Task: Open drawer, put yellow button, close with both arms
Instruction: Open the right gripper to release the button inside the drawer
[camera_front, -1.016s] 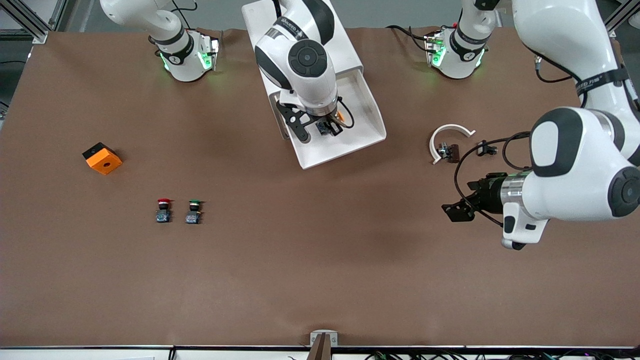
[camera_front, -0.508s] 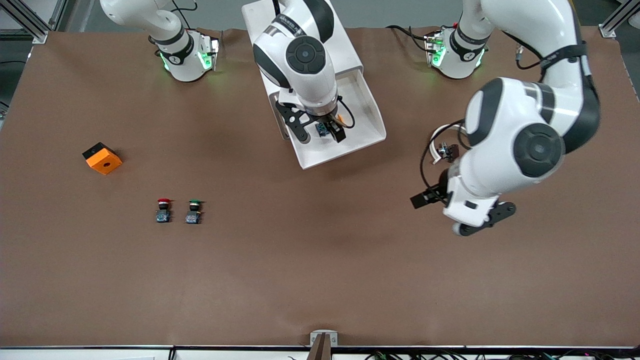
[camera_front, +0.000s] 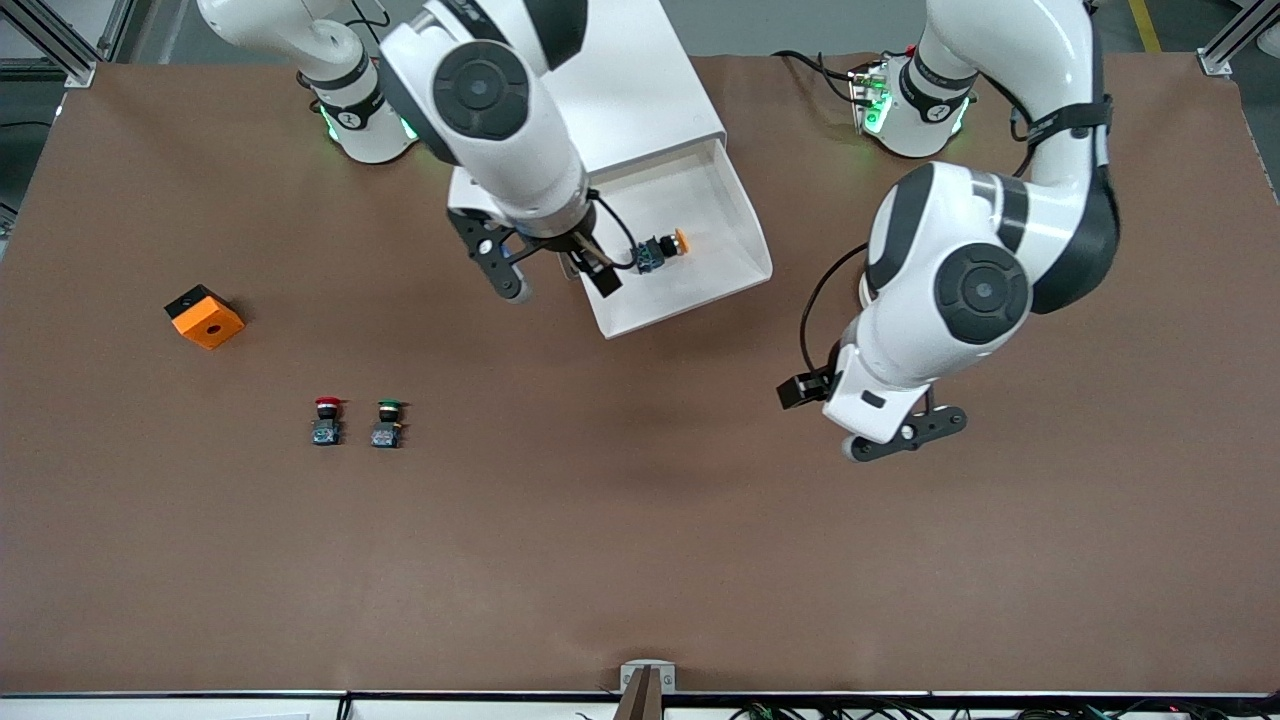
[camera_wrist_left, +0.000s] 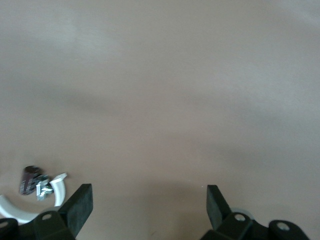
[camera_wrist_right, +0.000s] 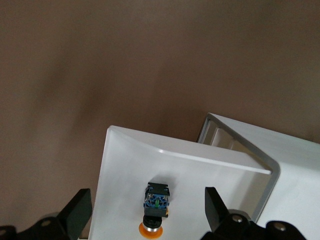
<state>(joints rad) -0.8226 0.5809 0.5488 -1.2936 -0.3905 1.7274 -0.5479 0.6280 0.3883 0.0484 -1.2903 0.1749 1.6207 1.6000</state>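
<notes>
Front view is showing you the yellow button (camera_front: 661, 249) lying on its side in the open drawer (camera_front: 735, 262), the spread, empty right gripper (camera_front: 557, 275) hovering beside its rim, and the left gripper (camera_wrist_left: 146, 209), also spread, hanging over bare table nearer the drawer front.

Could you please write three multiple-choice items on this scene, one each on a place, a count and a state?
1. Where does the yellow button lie?
A. In the open drawer
B. Beside the orange block
C. In the left hand

2. How many push-buttons stand on the table outside the drawer?
A. None
B. Two
C. Four

3. How are the right hand's fingers?
A. Shut on the button
B. Open, holding nothing
C. Shut on the drawer's rim

Answers: 1 A, the button rests on the drawer's white floor. 2 B, only the red button and green button stand there. 3 B, the right wrist view shows the fingers spread apart, the button lying free.
</notes>
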